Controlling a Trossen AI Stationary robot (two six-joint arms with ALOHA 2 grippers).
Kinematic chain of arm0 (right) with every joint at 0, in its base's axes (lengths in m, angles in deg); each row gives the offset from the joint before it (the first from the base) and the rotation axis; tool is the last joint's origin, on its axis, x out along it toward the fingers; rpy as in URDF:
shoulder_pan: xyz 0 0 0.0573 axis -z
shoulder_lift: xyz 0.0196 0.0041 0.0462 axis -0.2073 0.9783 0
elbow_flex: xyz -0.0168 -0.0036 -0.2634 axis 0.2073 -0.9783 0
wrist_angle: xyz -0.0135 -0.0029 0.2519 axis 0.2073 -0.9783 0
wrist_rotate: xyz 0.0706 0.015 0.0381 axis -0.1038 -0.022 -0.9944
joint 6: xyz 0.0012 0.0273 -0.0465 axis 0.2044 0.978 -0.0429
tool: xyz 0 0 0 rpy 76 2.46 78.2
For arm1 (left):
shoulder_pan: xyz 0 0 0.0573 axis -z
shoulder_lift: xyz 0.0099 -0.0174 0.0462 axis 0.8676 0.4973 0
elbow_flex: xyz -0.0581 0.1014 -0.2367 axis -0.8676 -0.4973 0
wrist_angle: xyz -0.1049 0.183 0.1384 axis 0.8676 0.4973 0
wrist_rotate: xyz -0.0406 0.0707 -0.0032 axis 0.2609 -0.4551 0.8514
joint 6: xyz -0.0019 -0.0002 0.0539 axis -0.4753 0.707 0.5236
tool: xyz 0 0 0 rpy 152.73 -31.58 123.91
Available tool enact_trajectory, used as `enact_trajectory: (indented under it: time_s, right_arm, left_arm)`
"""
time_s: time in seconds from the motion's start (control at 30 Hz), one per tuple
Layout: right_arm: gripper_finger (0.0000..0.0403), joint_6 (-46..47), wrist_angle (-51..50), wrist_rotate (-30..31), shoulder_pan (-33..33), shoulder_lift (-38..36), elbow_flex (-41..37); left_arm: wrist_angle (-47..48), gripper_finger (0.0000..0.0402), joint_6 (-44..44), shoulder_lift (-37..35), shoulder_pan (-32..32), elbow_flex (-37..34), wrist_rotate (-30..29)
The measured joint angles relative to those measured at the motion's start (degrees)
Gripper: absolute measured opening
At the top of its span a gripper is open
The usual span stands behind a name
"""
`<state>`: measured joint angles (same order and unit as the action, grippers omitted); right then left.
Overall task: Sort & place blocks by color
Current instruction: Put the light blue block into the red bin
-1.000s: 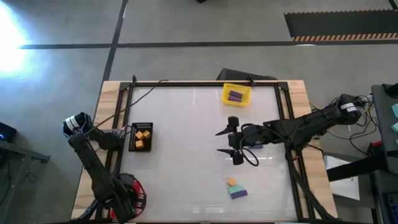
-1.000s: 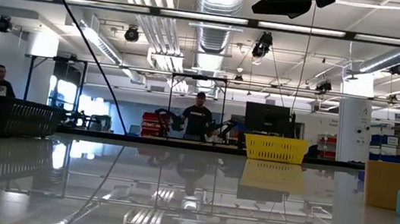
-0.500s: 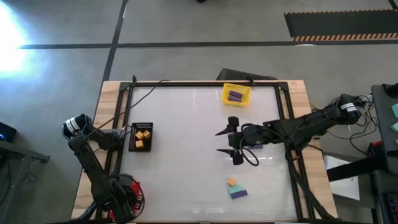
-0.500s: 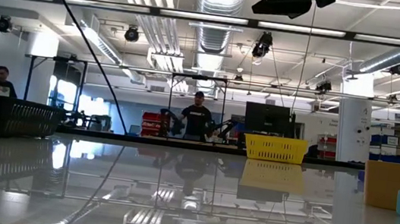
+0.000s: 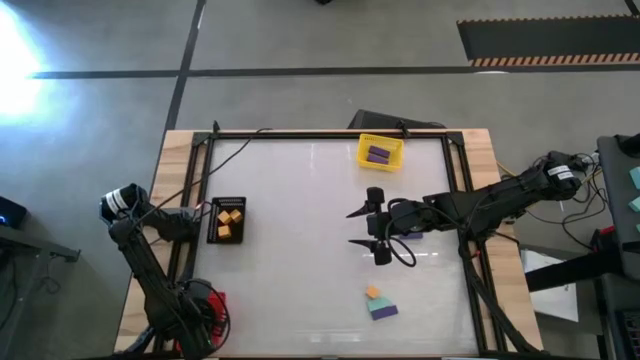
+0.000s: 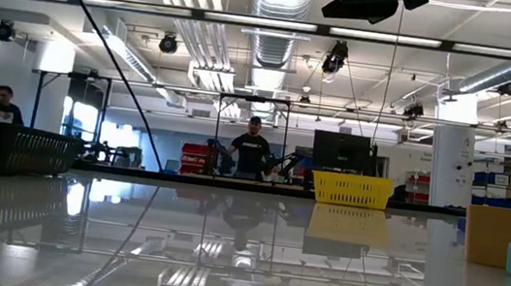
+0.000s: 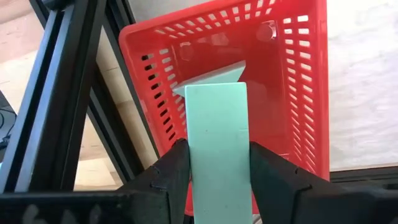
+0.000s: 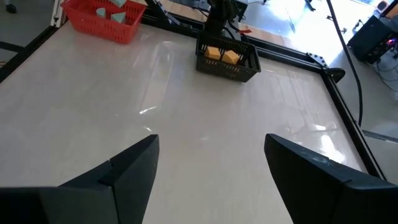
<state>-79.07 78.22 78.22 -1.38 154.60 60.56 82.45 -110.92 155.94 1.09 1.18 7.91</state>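
Step in hand: dropping a mint block into the red tray. Left gripper [image 7: 214, 180] has its jaws closed on a flat mint-teal rectangular block [image 7: 217, 143], gripped on its two long sides and projecting straight out ahead of the jaws. Directly beyond the block lies the red slotted plastic tray [image 7: 305, 87], which already holds another mint-teal piece [image 7: 211, 78] just past the held block's far end. Whether the held block touches that piece cannot be told.

Right gripper [image 5: 368, 227] hangs over the middle of the white desk [image 5: 300, 250], jaws spread wide, holding nothing. Ahead of its jaws, well apart: black slotted tray [image 8: 227, 59] with orange cubes [image 8: 222, 55].

Also on the desk: yellow slotted tray [image 5: 380, 152] holding two purple bars [image 5: 378, 154]; a loose cluster of small orange, mint and purple blocks [image 5: 380, 303] still unsorted, off to one side of the right jaws.

Judgement: next move for the left arm calls for spreading the jaws with the block squarely over the red tray, then withdrawing clear of the rim. The loose cluster is nearer the right arm.
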Motion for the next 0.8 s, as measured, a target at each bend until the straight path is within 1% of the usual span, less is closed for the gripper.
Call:
enact_trajectory:
  time_s: [0.17,0.5,0.8]
  right_arm:
    - [0.0283,0.0,0.0,0.0,0.0,0.0,0.0]
    - [0.0283,0.0,-0.1,0.0,0.0,0.0,-0.1]
    - [0.0283,0.0,-0.1,0.0,0.0,0.0,-0.1]
  left_arm:
    - [1.3,0.0127,0.0,0.3,0.1,-0.2,0.0]
    - [1.0,0.0127,0.0,0.4,0.3,-4.1,0.1]
    - [0.9,0.0127,0.0,0.4,0.3,-4.2,0.1]
